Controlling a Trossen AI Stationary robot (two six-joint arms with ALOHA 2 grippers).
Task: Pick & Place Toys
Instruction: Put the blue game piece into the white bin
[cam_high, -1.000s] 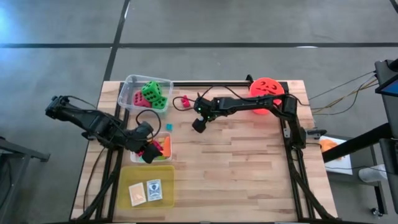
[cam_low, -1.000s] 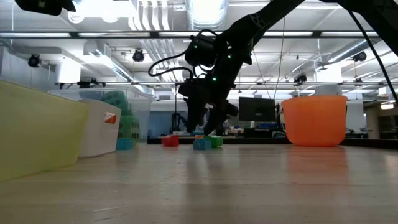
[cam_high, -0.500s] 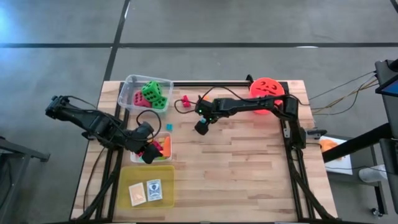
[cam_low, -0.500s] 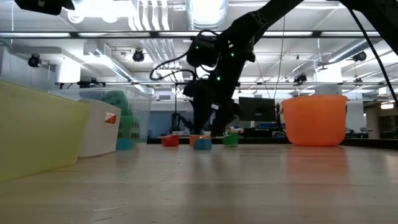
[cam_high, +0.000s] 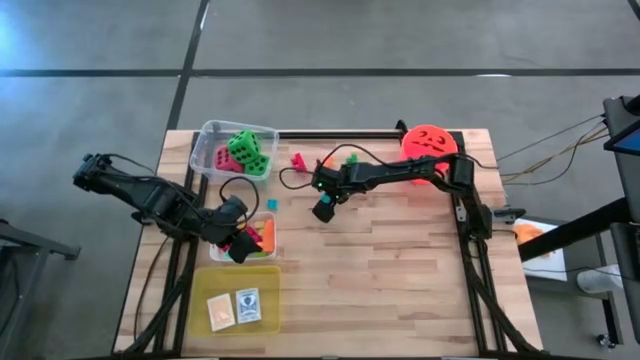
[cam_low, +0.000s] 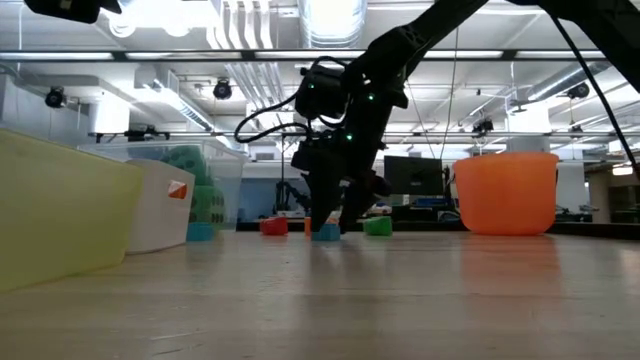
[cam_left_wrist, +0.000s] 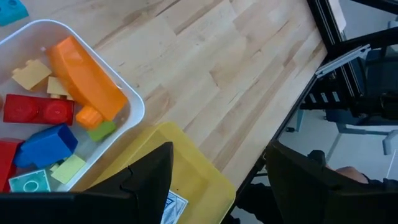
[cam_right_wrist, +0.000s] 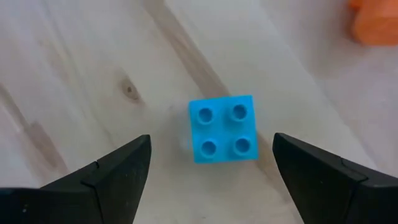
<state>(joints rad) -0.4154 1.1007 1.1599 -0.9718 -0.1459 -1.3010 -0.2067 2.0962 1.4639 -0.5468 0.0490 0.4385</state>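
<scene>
Down low near the middle of the wood table (cam_high: 400, 270): the right claw (cam_high: 323, 211), spread wide and pinching nothing. Right under it, between the two fingers but not touching them: a little blue block (cam_right_wrist: 222, 127) with four bumps, flat on the wood. Partly hidden from above by the claw itself. Near it, an orange block (cam_right_wrist: 375, 22), cut off at the edge of the right wrist view. Farther back on the table, a pink block (cam_high: 298, 160) and a green block (cam_high: 352, 158), both in the open. Behind those, at the far corner, the red-orange bucket (cam_high: 430, 146).

Over the small clear tub (cam_high: 262, 221) of mixed blocks: the left claw (cam_high: 240, 246), also spread and empty. Just beside that tub, one more blue block (cam_high: 271, 203). Next in line, the yellow tub (cam_high: 268, 275) with two cards (cam_high: 220, 312), too small to read. At the back, another clear tub (cam_high: 208, 135) with a green die (cam_high: 249, 149) and something pink, partly covered. From table height, nothing to see inside the yellow tub past its wall.
</scene>
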